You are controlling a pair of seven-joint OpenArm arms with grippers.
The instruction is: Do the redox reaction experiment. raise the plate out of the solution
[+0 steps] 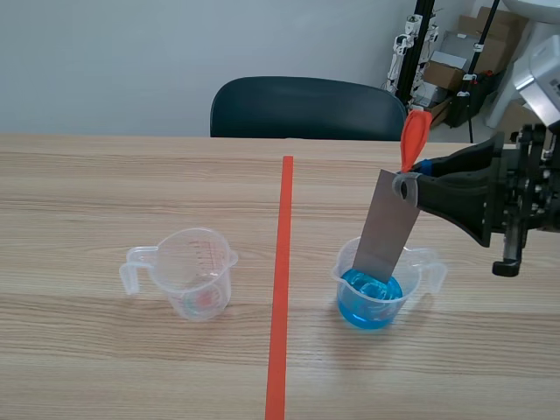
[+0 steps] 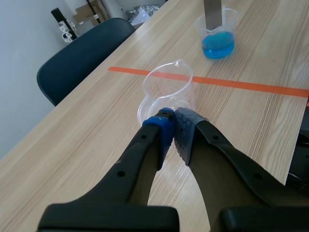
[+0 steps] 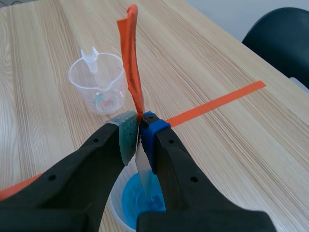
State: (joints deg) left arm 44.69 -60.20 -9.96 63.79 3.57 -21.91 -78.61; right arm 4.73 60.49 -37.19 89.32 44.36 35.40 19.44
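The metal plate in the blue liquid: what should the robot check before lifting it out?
1. Grip: right hand shut on the plate at its top end, under the orange tag: ok.
2. Plate out of the blue solution: not ok, its lower end reaches it.
3. Plate free of the cup rim: cannot tell.
4. Cup upright: ok.
5. Left hand out of the way, shut by the empty cup: ok.

A light wood-grain counter (image 1: 131, 175) runs away toward a plain pale wall (image 1: 131, 61), with an orange-red tape line (image 1: 282, 289) marked down its middle. A dark chair (image 1: 306, 108) stands close against the counter's far edge. Off to the far right, cardboard boxes (image 1: 455, 66) are stacked behind black stands (image 1: 423, 44). The light is even and soft.
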